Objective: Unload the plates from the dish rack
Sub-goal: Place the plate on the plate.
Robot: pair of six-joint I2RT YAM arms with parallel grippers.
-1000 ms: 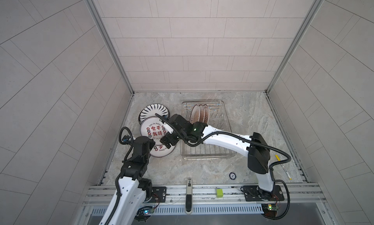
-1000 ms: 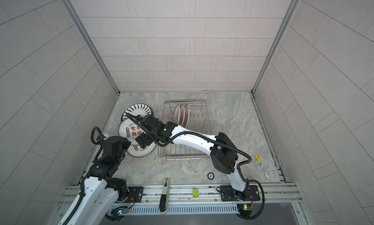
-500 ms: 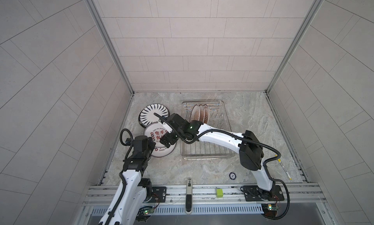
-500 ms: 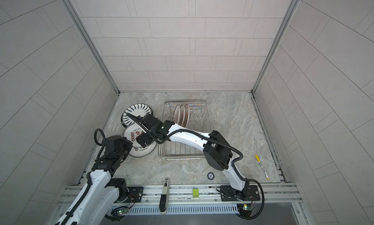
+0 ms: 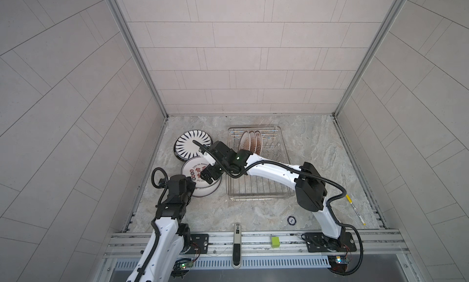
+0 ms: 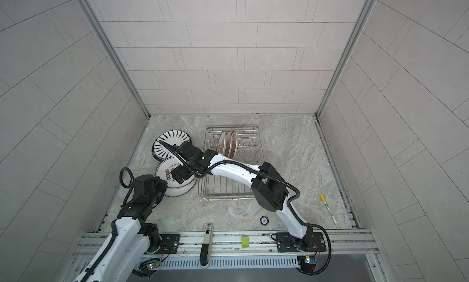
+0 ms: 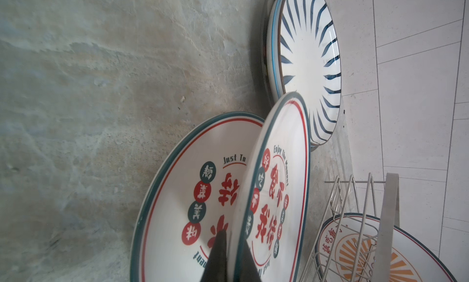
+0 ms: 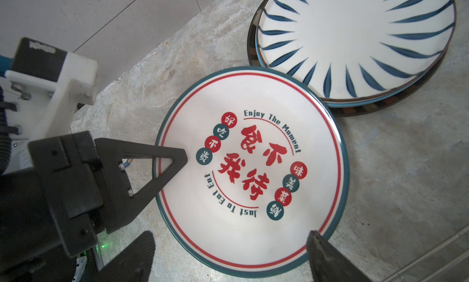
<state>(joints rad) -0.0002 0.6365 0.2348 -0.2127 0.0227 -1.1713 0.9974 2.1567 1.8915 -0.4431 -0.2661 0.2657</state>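
The wire dish rack (image 5: pixel 258 181) holds three upright plates (image 5: pixel 251 141) at its far end; the left wrist view shows one with an orange sunburst (image 7: pixel 406 255). Left of it, a blue-striped plate (image 5: pixel 193 146) lies on another plate. My left gripper (image 7: pixel 232 240) is shut on the rim of a red-character plate (image 7: pixel 279 192), which tilts up over a matching plate (image 7: pixel 190 192) lying flat. My right gripper (image 8: pixel 228 255) stands open just above the same plate (image 8: pixel 253 161), one fingertip over the rim and the other outside it.
The left wall runs close beside the plates and my left arm (image 5: pixel 175 199). A yellow-capped pen (image 5: pixel 355 209) and a small round disc (image 5: pixel 291 220) lie on the stone floor at the right front. A green block (image 5: pixel 275 242) sits on the front rail.
The red-character plate has come down closer to the plate beneath it. My right arm's elbow has drawn in slightly; its jaws stay open. My left gripper keeps its hold.
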